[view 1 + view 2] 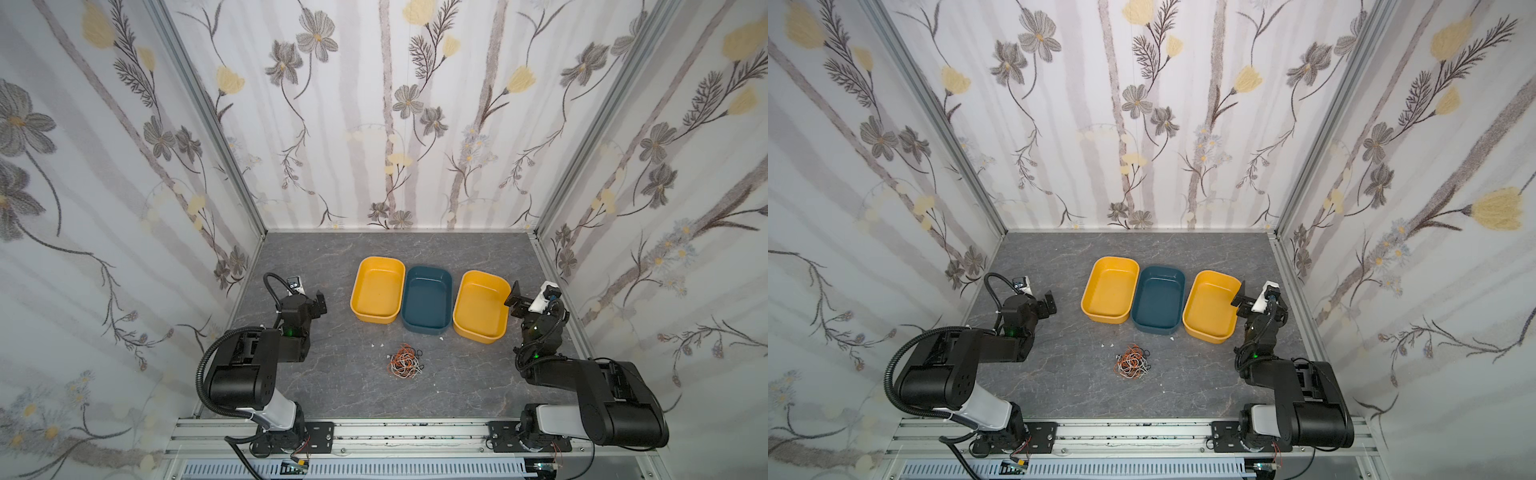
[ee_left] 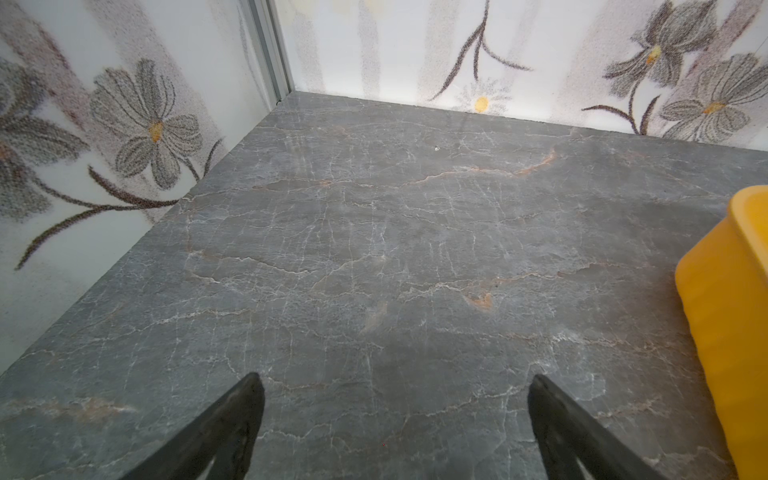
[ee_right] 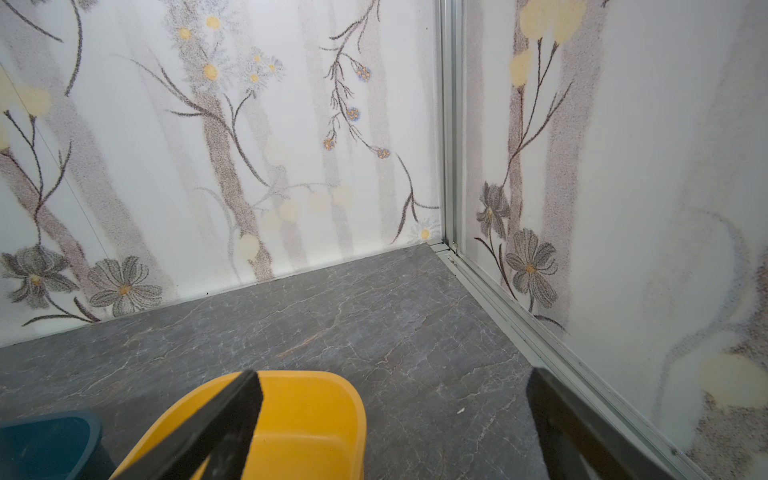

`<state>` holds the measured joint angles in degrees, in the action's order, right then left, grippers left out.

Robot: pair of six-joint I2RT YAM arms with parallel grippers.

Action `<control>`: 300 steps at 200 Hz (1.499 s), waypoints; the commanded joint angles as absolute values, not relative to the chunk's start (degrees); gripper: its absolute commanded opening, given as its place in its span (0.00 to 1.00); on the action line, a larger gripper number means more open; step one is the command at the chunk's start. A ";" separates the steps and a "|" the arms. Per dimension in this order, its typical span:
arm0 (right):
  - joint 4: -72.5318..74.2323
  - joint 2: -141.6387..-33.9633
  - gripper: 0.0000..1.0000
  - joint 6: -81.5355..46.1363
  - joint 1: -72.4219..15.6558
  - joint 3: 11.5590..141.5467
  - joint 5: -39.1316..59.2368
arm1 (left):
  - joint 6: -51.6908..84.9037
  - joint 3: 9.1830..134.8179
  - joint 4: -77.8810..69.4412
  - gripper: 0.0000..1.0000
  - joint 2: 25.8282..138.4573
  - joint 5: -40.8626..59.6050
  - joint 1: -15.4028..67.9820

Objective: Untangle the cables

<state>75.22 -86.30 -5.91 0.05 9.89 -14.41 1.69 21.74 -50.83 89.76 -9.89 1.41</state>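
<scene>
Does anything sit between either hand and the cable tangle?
Nothing visible for the left hand: only bare table up to the cables. For the right hand, the right yellow tray lies partly on the straight line; it likely must go over or around.

Left arm (image 1: 245, 370), right arm (image 1: 615, 399): matte black, grey base links (image 1: 278, 409), corrugated hoses (image 1: 200, 374), green LEDs (image 1: 289, 331), white wrist cams (image 1: 545, 295). Left gripper (image 2: 395, 380), right gripper (image 3: 395, 374): black fingers (image 2: 232, 424), possibly rubber.
</scene>
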 commanded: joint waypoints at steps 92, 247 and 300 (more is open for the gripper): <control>76.44 -86.27 1.00 -5.81 0.09 10.11 -13.83 | 2.09 21.81 -53.01 1.00 89.74 -10.09 1.41; 24.23 -59.73 0.95 -22.35 -5.70 26.63 7.55 | 16.91 41.39 3.78 1.00 63.39 -1.78 12.70; 22.24 -59.50 0.89 -35.58 -21.71 23.10 8.40 | 27.61 35.50 4.33 0.96 59.96 -4.37 33.14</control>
<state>23.59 -59.44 -27.09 -17.08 25.06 6.92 19.90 38.00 2.92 61.41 -2.94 27.38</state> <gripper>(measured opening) 0.904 0.960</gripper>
